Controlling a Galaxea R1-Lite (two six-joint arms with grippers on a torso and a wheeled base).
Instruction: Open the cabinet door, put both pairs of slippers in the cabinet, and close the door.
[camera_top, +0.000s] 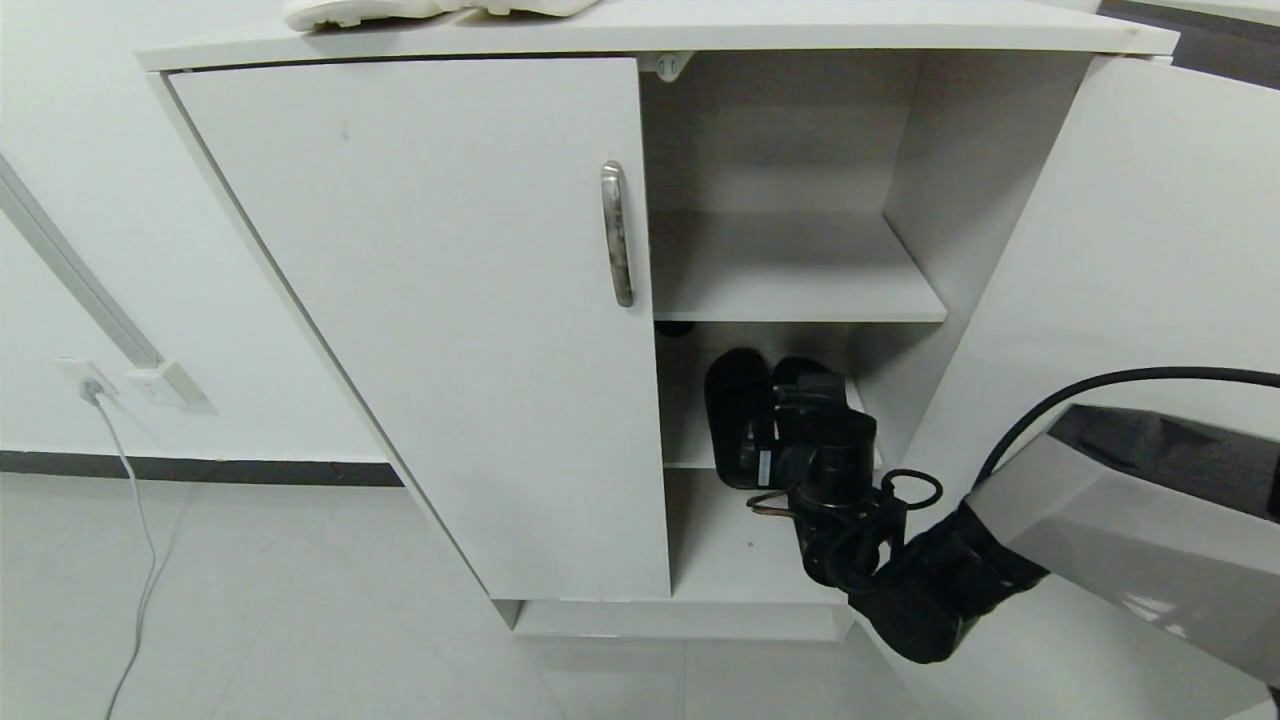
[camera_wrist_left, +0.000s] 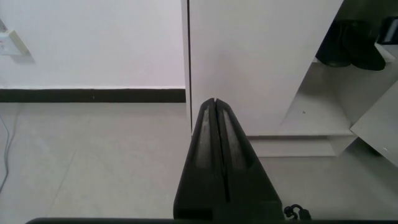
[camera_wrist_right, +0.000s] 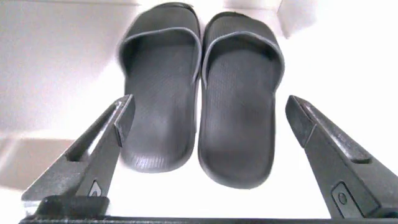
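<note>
Inside the white cabinet (camera_top: 900, 35), whose right door (camera_top: 1130, 250) stands open, a pair of black slippers (camera_wrist_right: 239, 106) lies side by side on the lower shelf. The right gripper (camera_wrist_right: 209, 102), fingers spread wide and holding nothing, sits just before the pair. The left gripper (camera_wrist_left: 214, 106), fingers pressed together and empty, hangs low before the closed left door (camera_top: 420, 300). A pair of white slippers (camera_top: 400, 10) rests on the cabinet top.
</note>
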